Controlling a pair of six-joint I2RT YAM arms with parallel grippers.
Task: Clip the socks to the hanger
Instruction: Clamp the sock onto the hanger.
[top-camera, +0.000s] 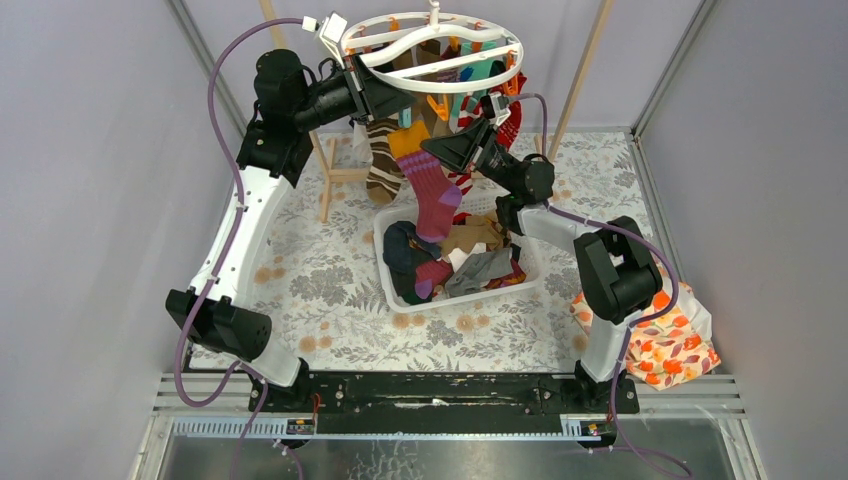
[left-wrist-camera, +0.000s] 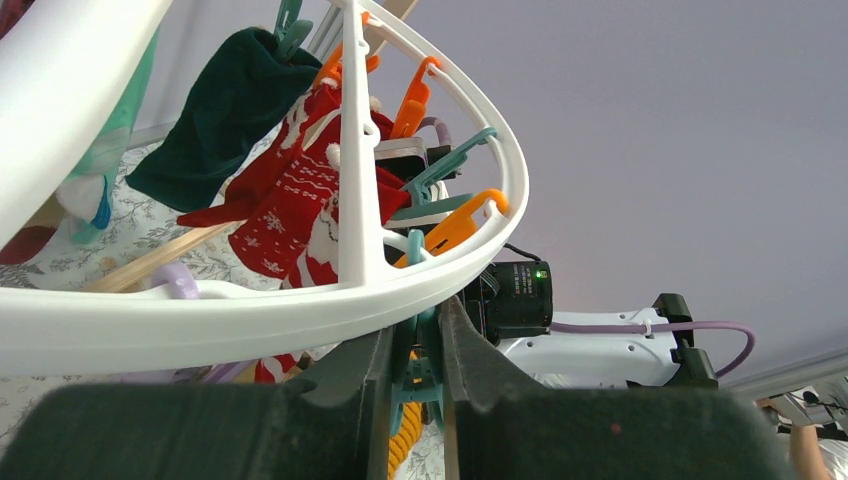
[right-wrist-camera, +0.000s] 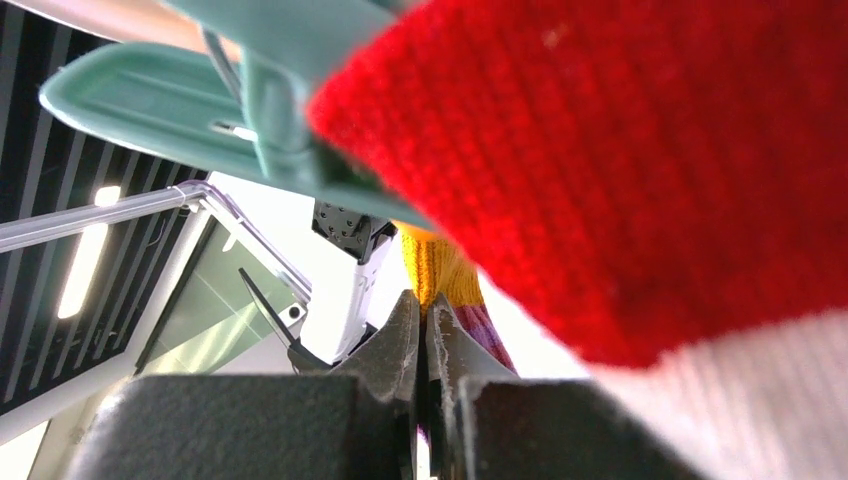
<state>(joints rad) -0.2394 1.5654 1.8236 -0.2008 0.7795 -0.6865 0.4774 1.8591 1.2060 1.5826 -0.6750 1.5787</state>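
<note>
The white ring hanger (top-camera: 432, 45) hangs at the back, with orange and teal clips and several socks on it. My left gripper (top-camera: 398, 103) is just under the ring (left-wrist-camera: 300, 305) and is shut on a teal clip (left-wrist-camera: 430, 375). My right gripper (top-camera: 445, 150) is shut on the orange cuff (right-wrist-camera: 438, 270) of a magenta sock (top-camera: 437, 195), which hangs below the hanger over the basket. A red-and-white sock (left-wrist-camera: 300, 200) and a dark green sock (left-wrist-camera: 225, 110) hang clipped. A brown striped sock (top-camera: 382, 160) hangs at the left.
A white slotted basket (top-camera: 395, 295) below the hanger holds several loose socks, navy, tan and grey among them. A wooden rack frame (top-camera: 335, 175) stands behind it at the left. A floral bag (top-camera: 660, 345) lies at the right. A red sock (right-wrist-camera: 620, 150) and a teal clip (right-wrist-camera: 230, 100) crowd the right wrist view.
</note>
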